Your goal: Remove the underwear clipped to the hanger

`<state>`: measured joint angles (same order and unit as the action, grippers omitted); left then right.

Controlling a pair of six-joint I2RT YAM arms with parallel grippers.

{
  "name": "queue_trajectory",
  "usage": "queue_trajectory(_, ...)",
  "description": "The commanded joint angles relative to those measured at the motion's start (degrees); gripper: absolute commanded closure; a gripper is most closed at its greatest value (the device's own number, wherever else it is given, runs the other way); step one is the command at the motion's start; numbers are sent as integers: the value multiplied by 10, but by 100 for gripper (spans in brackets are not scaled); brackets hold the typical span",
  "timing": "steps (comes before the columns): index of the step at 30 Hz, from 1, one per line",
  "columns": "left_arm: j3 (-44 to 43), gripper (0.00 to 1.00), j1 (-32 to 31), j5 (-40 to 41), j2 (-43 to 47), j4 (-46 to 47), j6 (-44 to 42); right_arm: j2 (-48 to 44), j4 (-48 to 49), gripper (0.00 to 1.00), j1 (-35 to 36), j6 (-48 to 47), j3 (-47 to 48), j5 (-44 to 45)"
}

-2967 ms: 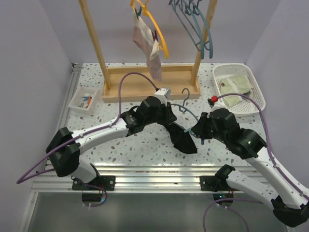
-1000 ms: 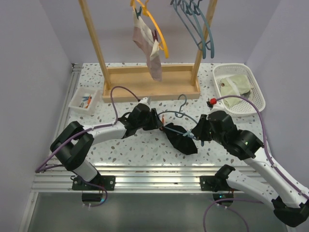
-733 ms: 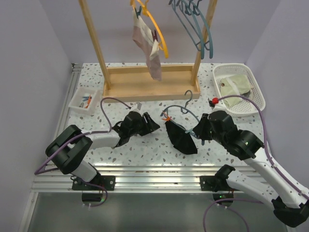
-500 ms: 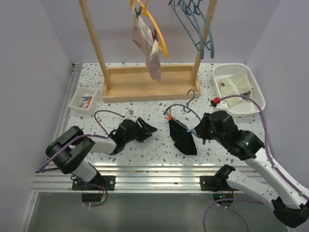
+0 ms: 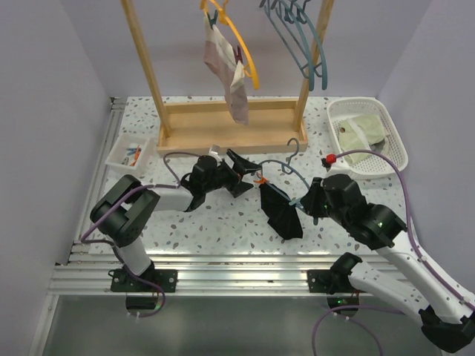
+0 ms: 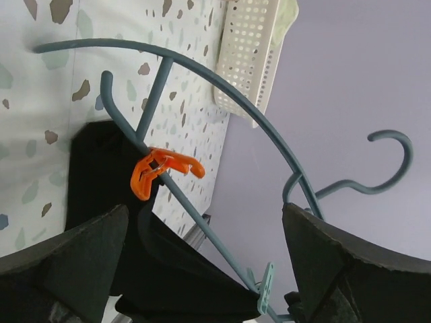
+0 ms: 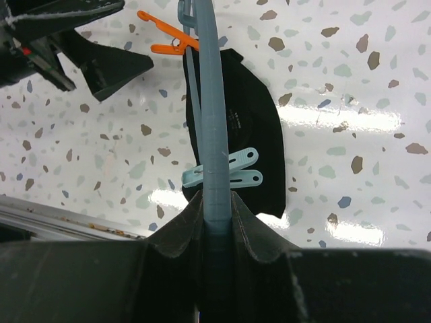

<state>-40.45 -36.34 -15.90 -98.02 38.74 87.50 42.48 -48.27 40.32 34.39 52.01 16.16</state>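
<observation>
A black underwear [image 5: 280, 211] hangs from a blue hanger [image 5: 286, 167] held low over the table. My right gripper [image 5: 303, 202] is shut on the hanger's bar [image 7: 210, 101]. A light blue clip [image 7: 236, 171] pins the black underwear [image 7: 242, 141] near the right gripper [image 7: 217, 202], and an orange clip [image 7: 168, 44] sits at the cloth's far corner. My left gripper [image 5: 239, 172] stands open, just left of the orange clip [image 5: 257, 180]. In the left wrist view the left gripper [image 6: 205, 208] faces the orange clip [image 6: 161, 171], apart from it. A pink-mauve underwear [image 5: 226, 70] hangs on a yellow hanger [image 5: 245, 52].
A wooden rack [image 5: 230, 126] stands at the back with more blue hangers [image 5: 300, 37] on its rail. A white basket [image 5: 369, 137] holding pale green cloth sits at the right. A small tray [image 5: 130, 154] with clips lies at the left.
The left gripper drew back to the left, then came forward again to the orange clip, and its jaws opened wide. The right gripper kept its hold on the hanger.
</observation>
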Motion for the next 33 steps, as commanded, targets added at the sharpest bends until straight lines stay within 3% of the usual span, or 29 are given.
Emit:
queue_trajectory(1, -53, 0, 18, -75, -38, -58, 28, -1, -9, 100, -1, -31, -13, 4)
queue_trajectory(7, -135, 0, 30, -143, -105, -196, -22, -5, -13, 100, -1, -39, -12, 10)
queue_trajectory(16, -178, 2, 36, -169, -157, -213, -33, -3, -11, 100, -1, -43, -16, 13)
queue_trajectory(21, -143, 6, 35, -173, -140, -189, -31, -6, -2, 100, -1, -38, -22, 19)
queue_trajectory(24, -109, 12, 36, -174, -140, -128, 2, -5, 8, 100, -1, -34, -24, 12)
queue_trajectory(28, -92, 33, 36, -183, -149, -64, 38, -6, 13, 100, -1, -31, -29, 5)
queue_trajectory(33, -116, 41, 36, -185, -156, -53, 51, -8, 13, 100, -2, -31, -31, 5)
